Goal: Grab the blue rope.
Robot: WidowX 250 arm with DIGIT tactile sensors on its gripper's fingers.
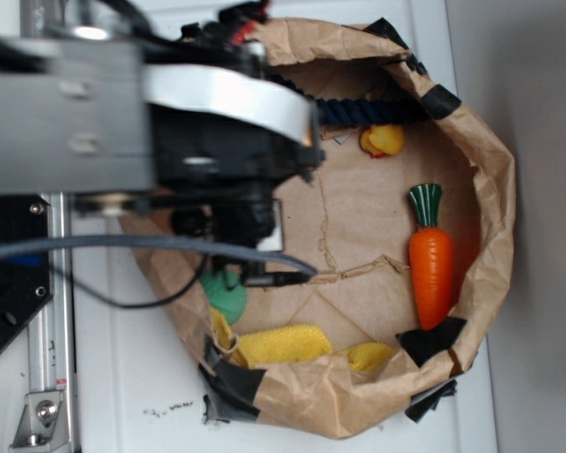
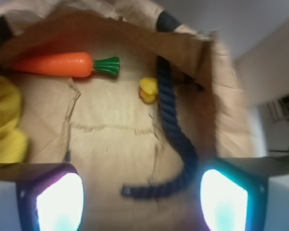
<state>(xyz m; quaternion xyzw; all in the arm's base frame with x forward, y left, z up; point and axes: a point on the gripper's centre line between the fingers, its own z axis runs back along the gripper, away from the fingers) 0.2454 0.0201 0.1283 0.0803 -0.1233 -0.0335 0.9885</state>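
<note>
Wrist view: your claw (image 2: 142, 202) is spread wide, its two glowing pads at the lower left and lower right corners, with nothing between them but brown paper and the rope's near end. The thick dark navy twisted rope (image 2: 173, 120) lies on the floor of the crumpled brown paper bag (image 2: 226, 120), ahead of the claw and biased to its right side. Its long axis runs near-to-far along the bag's right wall; at the near end it hooks left, so the short tail (image 2: 144, 190) lies crosswise in the gap between the pads, closer to the right one. The far end reaches toward the bag's rim.

Exterior view: only a short stretch of the rope (image 1: 373, 111) shows past the arm, hugging the bag wall, just beside the small yellow toy (image 1: 382, 140). The orange plastic carrot with green top (image 1: 430, 264) lies along the right wall in this view, not far below the rope.

Judgement: the coming move likely calls for a descent onto the hooked bend, shifted slightly right.
</note>
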